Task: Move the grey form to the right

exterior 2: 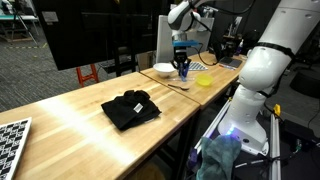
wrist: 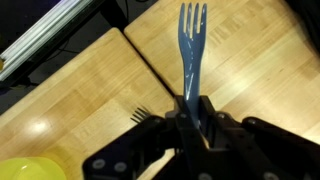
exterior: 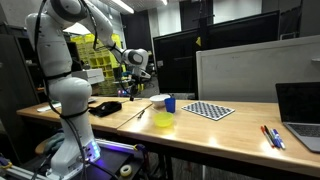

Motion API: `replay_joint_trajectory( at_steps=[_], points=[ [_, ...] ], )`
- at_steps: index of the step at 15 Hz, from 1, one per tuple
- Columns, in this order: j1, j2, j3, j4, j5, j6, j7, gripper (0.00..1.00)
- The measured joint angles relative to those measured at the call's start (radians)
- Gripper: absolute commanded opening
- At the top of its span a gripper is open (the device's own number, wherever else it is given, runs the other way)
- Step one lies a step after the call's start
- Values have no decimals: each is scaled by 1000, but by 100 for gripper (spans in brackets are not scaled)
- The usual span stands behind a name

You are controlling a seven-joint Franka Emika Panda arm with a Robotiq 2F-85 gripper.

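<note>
The grey form is a grey-blue plastic fork (wrist: 190,45). My gripper (wrist: 188,108) is shut on its handle, and the tines point away from the wrist over the wooden table (wrist: 250,60). In both exterior views the gripper (exterior: 134,72) (exterior 2: 181,50) hangs above the table, near a white bowl (exterior: 158,99) and a blue cup (exterior: 170,103). The fork is held in the air and does not touch the table. A dark tine-shaped mark (wrist: 140,114) lies on the wood beside the fingers; I cannot tell whether it is a shadow.
A yellow bowl (exterior: 163,121) (exterior 2: 203,79) (wrist: 20,168) sits near the table's front edge. A black cloth (exterior 2: 130,108) lies mid-table. A checkerboard (exterior: 210,110), pens (exterior: 272,136) and a laptop (exterior: 300,115) lie further along. A dark seam (wrist: 150,65) crosses the tabletop.
</note>
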Motion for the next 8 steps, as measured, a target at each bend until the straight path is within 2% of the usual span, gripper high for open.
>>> replay_joint_trajectory(
  at_steps=[4, 8],
  points=[
    [-47, 2, -45, 20, -75, -22, -45, 4],
    [-70, 17, -67, 86, -156, -56, -74, 4]
  ],
)
